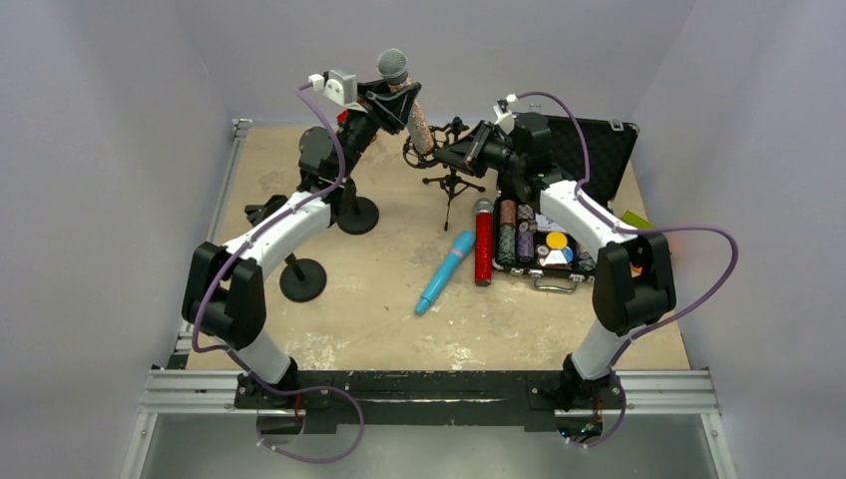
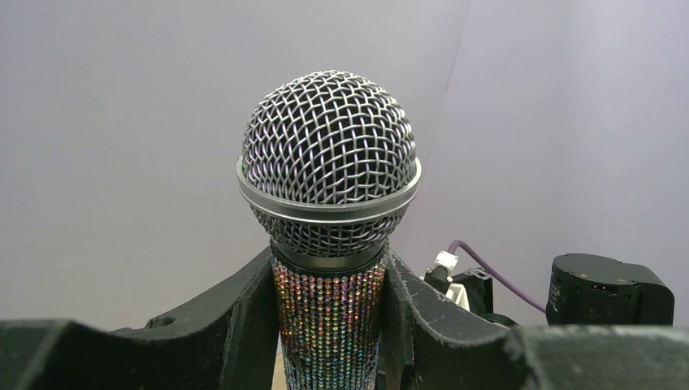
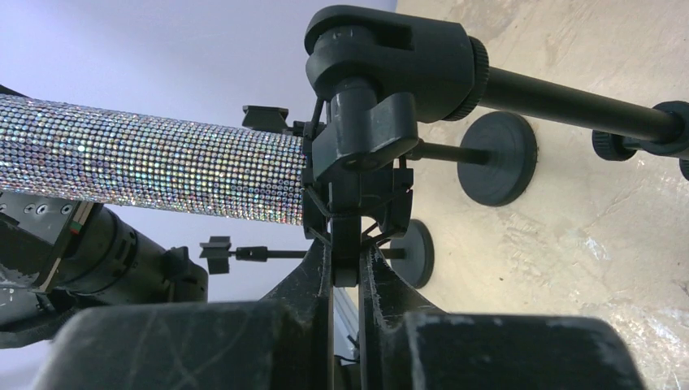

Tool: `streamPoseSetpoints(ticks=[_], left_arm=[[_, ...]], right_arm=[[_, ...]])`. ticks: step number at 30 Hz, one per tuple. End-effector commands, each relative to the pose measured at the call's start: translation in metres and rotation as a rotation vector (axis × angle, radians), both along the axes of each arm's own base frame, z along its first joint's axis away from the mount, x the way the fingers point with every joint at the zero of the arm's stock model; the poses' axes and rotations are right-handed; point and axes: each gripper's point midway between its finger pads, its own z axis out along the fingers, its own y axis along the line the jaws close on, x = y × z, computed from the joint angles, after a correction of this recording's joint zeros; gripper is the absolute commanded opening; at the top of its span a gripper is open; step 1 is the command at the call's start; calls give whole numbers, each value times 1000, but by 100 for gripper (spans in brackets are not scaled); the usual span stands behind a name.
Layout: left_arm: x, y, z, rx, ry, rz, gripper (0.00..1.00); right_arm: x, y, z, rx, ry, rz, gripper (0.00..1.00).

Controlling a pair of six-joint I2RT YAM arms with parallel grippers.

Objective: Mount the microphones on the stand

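Note:
My left gripper (image 1: 397, 102) is shut on the silver-glitter microphone (image 1: 417, 122), just below its grey mesh head (image 2: 329, 154), and holds it high and tilted at the back. The microphone's lower end reaches into the black clip (image 3: 357, 154) of the small tripod stand (image 1: 451, 186). My right gripper (image 1: 463, 152) is shut on a tab of that clip, with the fingers (image 3: 313, 280) pinching it. The glitter body (image 3: 154, 166) lies across the right wrist view. The light blue microphone (image 1: 446, 269) and the red-glitter microphone (image 1: 484, 244) lie on the table in the middle.
An open black case (image 1: 599, 150) with poker chips stands at the back right, next to the red microphone. Two black round-base stands (image 1: 357, 215) (image 1: 302, 279) stand on the left under my left arm. Grey walls enclose the table.

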Motion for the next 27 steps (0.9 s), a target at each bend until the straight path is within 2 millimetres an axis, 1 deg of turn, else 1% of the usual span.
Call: streamPoseSetpoints(ticks=[1,5,9,13,15,19,24,27], left_arm=[[12,-19,-67,122,181,-50,0],[14,-18,-91,206,222,-33,0],[17,-17,-108,255,248,-22,0],[20,-22,-122,257,285,-58,0],[20,-26,-124,245,296,-85,0],[19,-33,-135,240,361,-145,0],[21,-30,-164,260,478,-152,0],[20,-30,-181,281,533,-153,0]], right_arm=[[-8,10,43,84,-72,67,0],[-16,11,57,134,-82,107,0],[-18,12,67,177,-81,133,0],[-18,10,66,195,-62,152,0],[-18,9,65,201,-54,156,0],[-19,6,67,215,-57,163,0],[-19,4,70,219,-70,164,0],[-15,1,65,214,-63,154,0]])
